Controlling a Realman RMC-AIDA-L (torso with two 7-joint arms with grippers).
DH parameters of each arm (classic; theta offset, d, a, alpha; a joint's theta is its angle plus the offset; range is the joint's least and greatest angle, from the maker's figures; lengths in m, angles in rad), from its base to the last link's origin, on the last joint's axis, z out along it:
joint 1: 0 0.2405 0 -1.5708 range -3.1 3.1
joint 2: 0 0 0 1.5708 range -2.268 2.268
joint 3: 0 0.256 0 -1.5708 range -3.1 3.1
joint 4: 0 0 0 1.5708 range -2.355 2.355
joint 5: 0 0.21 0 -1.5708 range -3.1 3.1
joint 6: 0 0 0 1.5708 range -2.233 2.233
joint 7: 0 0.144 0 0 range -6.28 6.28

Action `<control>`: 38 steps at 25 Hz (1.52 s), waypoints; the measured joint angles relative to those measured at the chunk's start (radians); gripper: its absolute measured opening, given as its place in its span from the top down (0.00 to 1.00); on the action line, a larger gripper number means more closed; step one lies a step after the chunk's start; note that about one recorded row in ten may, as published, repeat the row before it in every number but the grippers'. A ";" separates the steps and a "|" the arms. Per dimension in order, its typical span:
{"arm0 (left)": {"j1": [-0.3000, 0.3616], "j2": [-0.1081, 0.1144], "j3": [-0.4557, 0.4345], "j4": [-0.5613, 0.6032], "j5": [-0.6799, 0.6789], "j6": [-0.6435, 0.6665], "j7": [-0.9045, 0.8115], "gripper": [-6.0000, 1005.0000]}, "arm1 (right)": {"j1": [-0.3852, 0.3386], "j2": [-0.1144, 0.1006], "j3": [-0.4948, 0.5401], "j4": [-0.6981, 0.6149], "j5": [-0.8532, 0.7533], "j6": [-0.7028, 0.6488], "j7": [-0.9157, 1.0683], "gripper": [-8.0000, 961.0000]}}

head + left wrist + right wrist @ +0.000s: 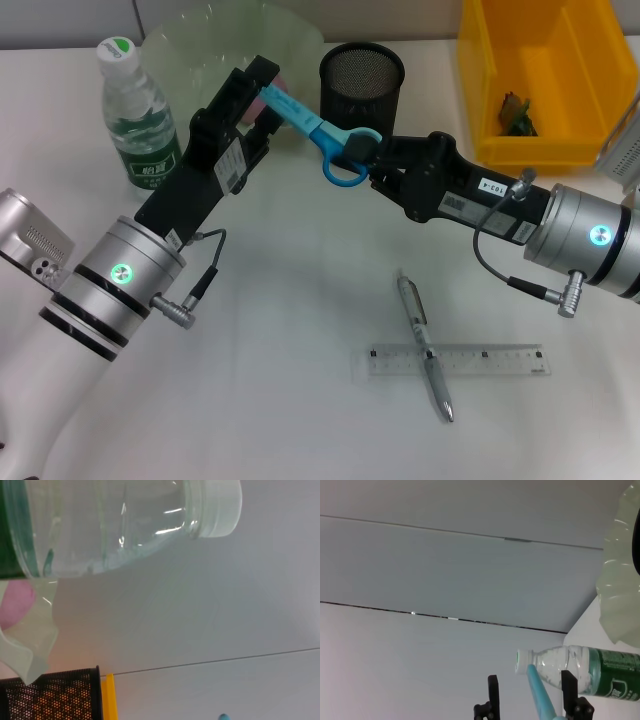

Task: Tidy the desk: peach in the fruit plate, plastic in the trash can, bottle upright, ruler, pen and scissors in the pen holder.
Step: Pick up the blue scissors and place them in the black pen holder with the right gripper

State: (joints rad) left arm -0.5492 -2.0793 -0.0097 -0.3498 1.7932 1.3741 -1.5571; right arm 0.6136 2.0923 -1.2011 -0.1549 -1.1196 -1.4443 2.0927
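White worktop w/ both arms raised mid-scene: right end effector (372, 160) clenched on handle end of scissors (312, 128), left end effector (255, 100) opening at the blade end, long axis left-right, pen holder (362, 85) just behind, nearer the right arm.

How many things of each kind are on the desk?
Bottle: 1
Scissors: 1
Pen: 1
Ruler: 1
Pen holder: 1
Fruit plate: 1
Yellow bin: 1
Total: 7
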 joint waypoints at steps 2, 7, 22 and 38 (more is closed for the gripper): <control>0.000 0.000 0.000 0.007 0.007 0.001 0.000 0.21 | 0.000 0.000 0.000 0.000 0.000 0.000 0.000 0.91; 0.001 0.003 -0.005 0.059 0.068 0.008 -0.004 0.21 | -0.008 -0.004 0.006 0.001 0.000 -0.007 -0.006 0.90; 0.018 0.007 0.001 0.302 0.418 0.158 0.447 0.22 | -0.030 -0.035 -0.003 -0.026 -0.053 -0.008 -0.035 0.90; 0.032 0.010 0.002 0.419 0.585 0.187 0.845 0.22 | -0.010 -0.173 0.005 -0.154 -0.245 -0.045 -0.097 0.89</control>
State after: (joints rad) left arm -0.5173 -2.0689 -0.0076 0.0691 2.3777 1.5607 -0.7122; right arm 0.6038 1.9188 -1.1961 -0.3092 -1.3645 -1.4891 1.9961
